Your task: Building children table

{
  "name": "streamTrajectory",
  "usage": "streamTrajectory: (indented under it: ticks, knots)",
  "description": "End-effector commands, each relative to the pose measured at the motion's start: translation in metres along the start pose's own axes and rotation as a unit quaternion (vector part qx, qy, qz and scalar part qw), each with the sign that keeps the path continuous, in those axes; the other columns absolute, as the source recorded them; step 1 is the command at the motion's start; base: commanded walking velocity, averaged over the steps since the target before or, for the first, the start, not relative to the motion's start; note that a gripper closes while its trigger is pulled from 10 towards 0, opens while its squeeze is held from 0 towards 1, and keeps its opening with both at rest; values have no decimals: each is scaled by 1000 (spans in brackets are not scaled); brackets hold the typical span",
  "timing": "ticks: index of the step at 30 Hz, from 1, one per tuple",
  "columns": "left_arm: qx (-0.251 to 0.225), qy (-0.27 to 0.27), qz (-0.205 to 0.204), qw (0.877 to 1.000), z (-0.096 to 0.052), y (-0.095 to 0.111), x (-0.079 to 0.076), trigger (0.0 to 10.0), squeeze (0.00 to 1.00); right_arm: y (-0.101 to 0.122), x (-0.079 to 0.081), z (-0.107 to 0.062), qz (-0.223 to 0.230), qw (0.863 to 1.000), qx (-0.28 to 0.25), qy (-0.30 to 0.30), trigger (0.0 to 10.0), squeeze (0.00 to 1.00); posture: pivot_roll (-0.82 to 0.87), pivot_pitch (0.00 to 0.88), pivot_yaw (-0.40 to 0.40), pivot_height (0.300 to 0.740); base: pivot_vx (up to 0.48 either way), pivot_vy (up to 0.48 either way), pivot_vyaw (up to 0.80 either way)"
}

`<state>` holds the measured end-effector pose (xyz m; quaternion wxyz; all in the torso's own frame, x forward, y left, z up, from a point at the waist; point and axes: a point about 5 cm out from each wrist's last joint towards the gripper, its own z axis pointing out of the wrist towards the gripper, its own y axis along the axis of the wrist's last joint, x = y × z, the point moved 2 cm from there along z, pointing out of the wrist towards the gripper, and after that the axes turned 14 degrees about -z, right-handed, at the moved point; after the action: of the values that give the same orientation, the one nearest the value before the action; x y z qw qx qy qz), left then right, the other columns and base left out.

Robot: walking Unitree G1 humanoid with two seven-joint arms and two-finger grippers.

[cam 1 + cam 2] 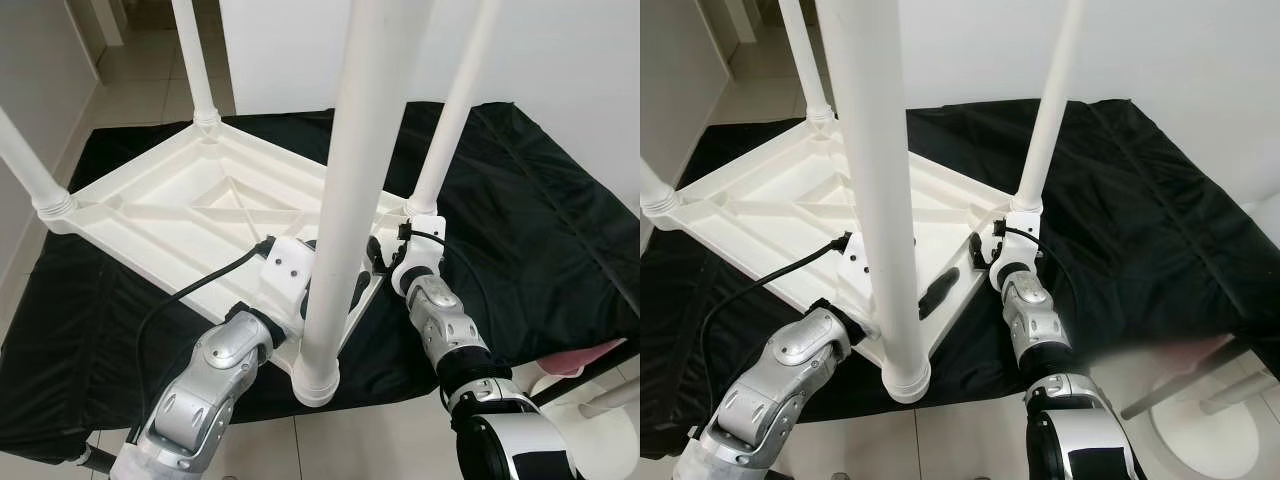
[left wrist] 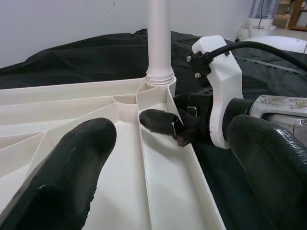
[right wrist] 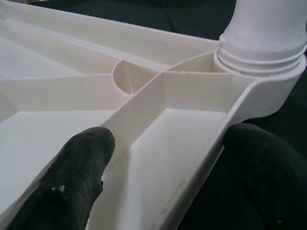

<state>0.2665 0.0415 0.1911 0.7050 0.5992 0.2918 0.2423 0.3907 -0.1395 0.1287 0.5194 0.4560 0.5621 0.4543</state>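
**All four legs up, both pincers on the near rim**

Your children's table (image 1: 190,205) lies upside down on the black cloth (image 1: 520,200), four white legs standing in its corner sockets. The nearest leg (image 1: 350,200) rises between your two arms. Your right pincer (image 2: 165,125) straddles the rim wall just beside the right corner leg (image 1: 445,120), one finger inside the tray, one outside, jaws apart around the wall. Your left pincer (image 1: 935,292) sits close along the same rim, fingers spread either side of it, not yet clamped. Assembly looks nearly done. Next call, I'd judge: close both on the rim and prepare to turn the table upright, minding that tall near leg.
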Motion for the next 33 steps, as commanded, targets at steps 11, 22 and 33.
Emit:
streamTrajectory:
  ticks: [11, 22, 33]
  knots:
    - [34, -5, -3, 999, -12, -13, 14, 10000, 0, -10, -23, -46, 0, 996, -85, -29, 10000, 0, -42, 85, 28, 740, 0, 0, 0]
    - [-2, 62, -14, 998, -15, 0, 47, 10000, 0, 6, -34, -81, -4, 988, -146, -45, 10000, 0, -138, 115, 44, 740, 0, 0, 0]
    - [-31, 77, -47, 995, -21, 10, 56, 10000, 0, 16, -21, -99, -3, 986, -167, -17, 10000, 0, -152, 140, 55, 740, 0, 0, 0]
